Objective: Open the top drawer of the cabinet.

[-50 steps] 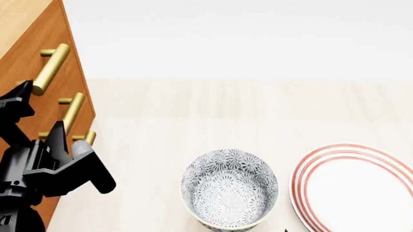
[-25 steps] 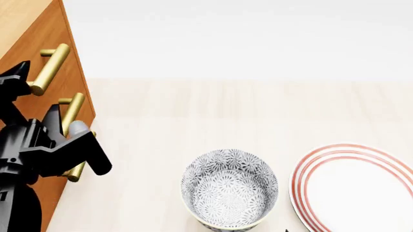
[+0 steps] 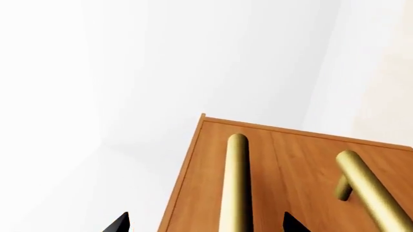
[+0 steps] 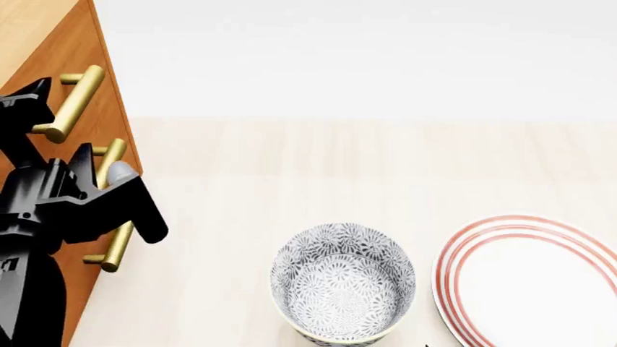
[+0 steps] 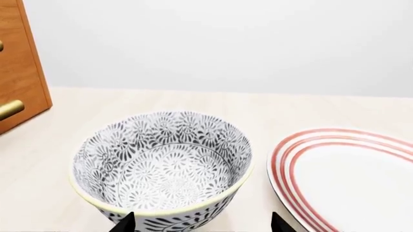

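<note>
Two open dishes sit on the pale wooden tabletop (image 4: 289,173): a deep black-and-white flower-patterned ceramic bowl (image 4: 342,282) with nothing inside it, and just beside it a flat white plate with red rings round its rim (image 4: 525,278), equally bare. The two are close but apart.

The boxy orange-brown wooden cabinet (image 4: 39,43) stands at the left edge of the head view, well apart from the bowl. Its top drawer (image 4: 72,61) is the highest of the stacked fronts and sits flush with the ones below. That drawer's brass cylindrical bar handle (image 4: 72,103) has its long axis running across the drawer front, carried on short brass posts that point out toward the table.

The black left gripper (image 4: 48,126) is up against the cabinet front by this handle. In the left wrist view its two dark fingertips (image 3: 117,223) stand spread wide, the handle (image 3: 236,183) passing between them, untouched. The right gripper (image 5: 202,223) shows only two separated black tips near the bowl, holding nothing.
</note>
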### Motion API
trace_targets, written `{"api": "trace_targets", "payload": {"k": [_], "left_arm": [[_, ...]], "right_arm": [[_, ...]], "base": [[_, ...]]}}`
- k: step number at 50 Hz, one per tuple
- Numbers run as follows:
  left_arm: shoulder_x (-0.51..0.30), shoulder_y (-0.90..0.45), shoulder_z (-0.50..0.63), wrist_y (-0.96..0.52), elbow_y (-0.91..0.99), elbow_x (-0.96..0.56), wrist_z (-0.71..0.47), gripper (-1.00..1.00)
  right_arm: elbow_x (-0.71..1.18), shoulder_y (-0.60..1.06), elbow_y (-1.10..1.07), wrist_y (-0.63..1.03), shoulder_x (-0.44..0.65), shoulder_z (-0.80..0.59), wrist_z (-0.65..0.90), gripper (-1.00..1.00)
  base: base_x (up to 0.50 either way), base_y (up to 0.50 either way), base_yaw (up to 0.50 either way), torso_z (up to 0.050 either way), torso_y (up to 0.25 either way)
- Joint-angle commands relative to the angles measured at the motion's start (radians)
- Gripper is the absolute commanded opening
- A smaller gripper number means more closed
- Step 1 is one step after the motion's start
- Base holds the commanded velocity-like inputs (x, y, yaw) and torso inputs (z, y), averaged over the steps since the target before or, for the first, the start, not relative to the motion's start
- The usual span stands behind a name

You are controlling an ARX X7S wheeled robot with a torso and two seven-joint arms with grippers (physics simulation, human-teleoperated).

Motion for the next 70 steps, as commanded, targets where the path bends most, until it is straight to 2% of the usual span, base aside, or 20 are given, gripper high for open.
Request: {"api": "trace_targets", "payload": {"k": [1, 19, 37, 38, 57, 70], "left_arm": [[0.012, -0.019, 0.004, 0.020, -0.050, -0.009, -0.010, 1.00], [0.043, -0.064, -0.001, 0.068, -0.200, -0.049, -0.036, 1.00], [0.040, -0.060, -0.011, 0.062, -0.219, -0.057, -0.046, 1.00], [0.040, -0.060, -0.012, 0.062, -0.218, -0.057, -0.046, -1.00], [0.040, -0.059, 0.003, 0.078, -0.196, -0.051, -0.045, -1.00], [0.092, -0.068, 0.042, 0.110, -0.178, -0.050, -0.031, -1.00]], "right_arm": [[0.006, 0.000, 0.000, 0.003, 0.003, -0.005, 0.002, 1.00], [0.014, 0.004, 0.015, -0.002, 0.005, -0.012, 0.004, 1.00], [0.022, 0.006, 0.014, 0.002, 0.010, -0.019, 0.009, 1.00], [0.022, 0.007, 0.013, 0.002, 0.010, -0.019, 0.009, 1.00], [0.029, 0.009, 0.012, 0.005, 0.016, -0.025, 0.015, 1.00], [0.038, 0.015, 0.021, -0.003, 0.018, -0.026, 0.017, 1.00]], "base": [[0.00, 0.00, 0.00, 0.000, 0.000], [0.00, 0.00, 0.00, 0.000, 0.000], [0.00, 0.00, 0.00, 0.000, 0.000], [0.00, 0.00, 0.00, 0.000, 0.000], [0.00, 0.00, 0.00, 0.000, 0.000], [0.00, 0.00, 0.00, 0.000, 0.000]]}}
